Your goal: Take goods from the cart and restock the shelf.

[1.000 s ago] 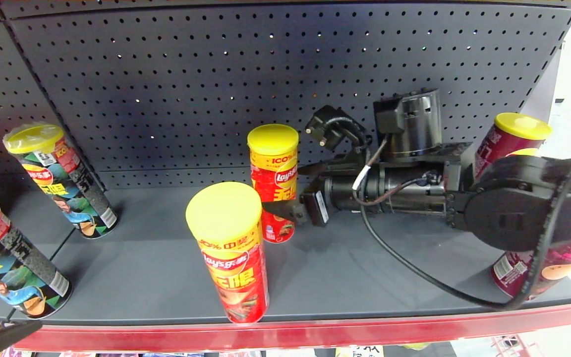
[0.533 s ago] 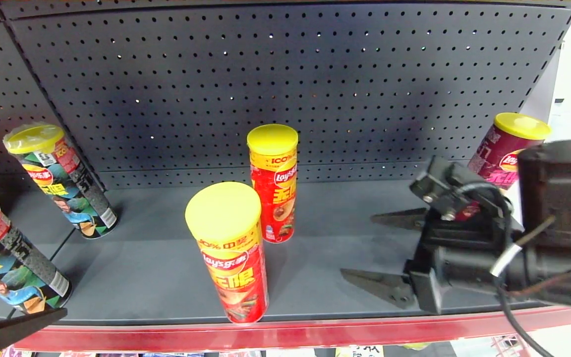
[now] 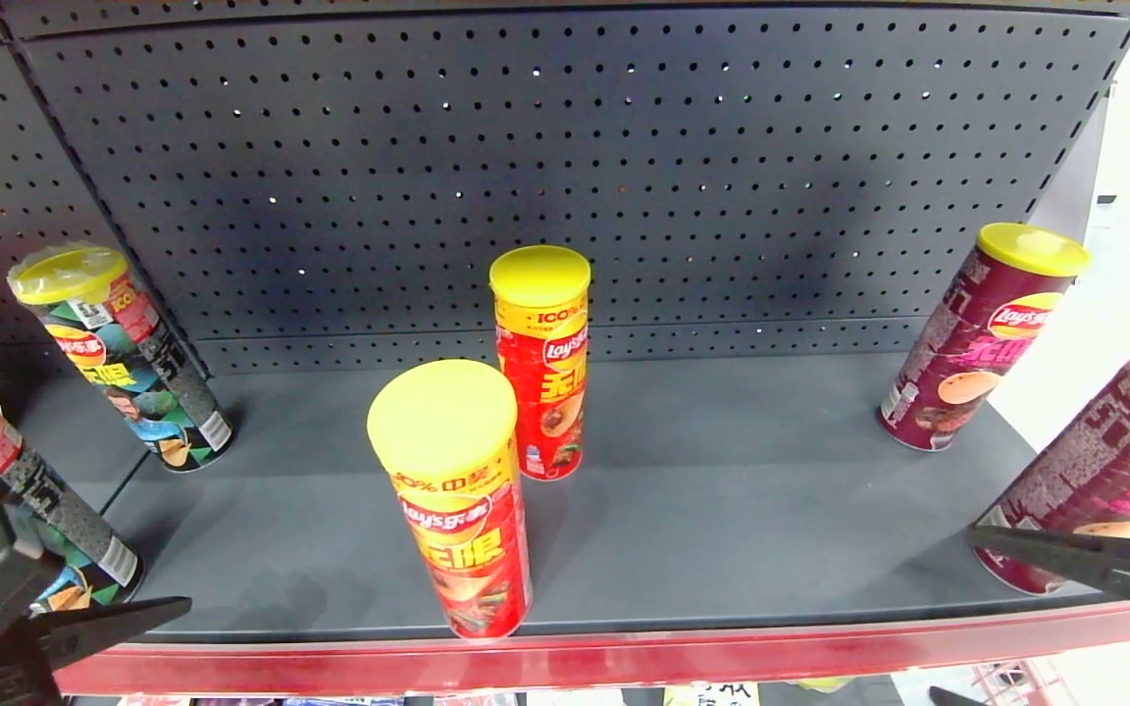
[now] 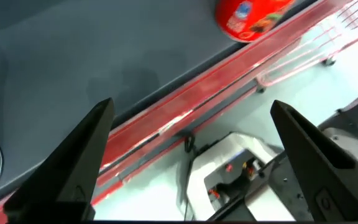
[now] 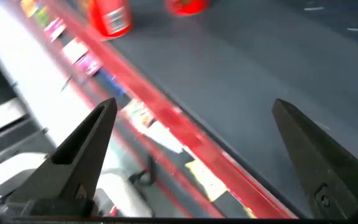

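Right tool has withdrawn, well apart from rear red can.

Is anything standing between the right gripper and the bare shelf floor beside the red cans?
Nothing visible does. The right gripper hangs open at the front edge of the shelf; the front maroon can stands beside it.

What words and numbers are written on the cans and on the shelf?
Front red can: round brand logo, big yellow characters.
Back red can: the same logo and characters.
Far maroon can: logo; white small print too small to read.
Patterned can: small tags, too small to read.
Red shelf edge: no print.
Tags under it: blurred.
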Robot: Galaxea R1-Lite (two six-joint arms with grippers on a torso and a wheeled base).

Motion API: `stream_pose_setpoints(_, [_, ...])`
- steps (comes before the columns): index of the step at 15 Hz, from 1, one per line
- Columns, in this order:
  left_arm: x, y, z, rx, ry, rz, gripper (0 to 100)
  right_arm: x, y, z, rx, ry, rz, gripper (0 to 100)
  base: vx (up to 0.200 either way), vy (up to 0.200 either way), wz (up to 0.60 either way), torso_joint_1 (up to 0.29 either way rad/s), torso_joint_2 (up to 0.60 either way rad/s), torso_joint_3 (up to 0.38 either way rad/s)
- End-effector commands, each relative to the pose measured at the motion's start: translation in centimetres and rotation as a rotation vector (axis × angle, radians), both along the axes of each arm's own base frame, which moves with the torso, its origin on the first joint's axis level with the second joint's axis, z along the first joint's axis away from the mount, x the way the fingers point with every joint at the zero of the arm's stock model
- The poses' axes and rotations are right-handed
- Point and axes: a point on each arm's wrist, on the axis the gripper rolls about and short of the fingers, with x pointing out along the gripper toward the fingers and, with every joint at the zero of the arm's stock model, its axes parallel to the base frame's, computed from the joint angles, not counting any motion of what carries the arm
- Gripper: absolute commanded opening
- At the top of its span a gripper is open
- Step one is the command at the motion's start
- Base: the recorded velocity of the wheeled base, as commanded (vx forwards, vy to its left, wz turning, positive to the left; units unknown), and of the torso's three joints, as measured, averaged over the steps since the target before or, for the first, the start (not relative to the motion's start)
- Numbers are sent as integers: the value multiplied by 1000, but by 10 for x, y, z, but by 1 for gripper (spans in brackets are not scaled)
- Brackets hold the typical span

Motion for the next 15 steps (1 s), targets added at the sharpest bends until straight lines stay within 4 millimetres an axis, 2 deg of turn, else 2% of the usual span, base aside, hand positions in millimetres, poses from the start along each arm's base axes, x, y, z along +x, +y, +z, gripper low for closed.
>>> stream_pose_setpoints(1, [26,-8,-2,53,73,10,100,-29,-30,0,82,-92,-127,100,0,0,0,0,0,0])
stream_pose_setpoints(4, [52,-17,6,71,91,2,100,-47,-42,-5,130,-55,-195,100,0,0,0,0,0,0])
stream_pose_setpoints(8, [79,-27,3,130,111,-40,100,-53,-47,-6,152,-64,-274,100,0,0,0,0,0,0])
stream_pose_setpoints(15, [98,-41,-9,181,158,-107,100,-52,-48,-4,167,-59,-286,100,0,0,0,0,0,0])
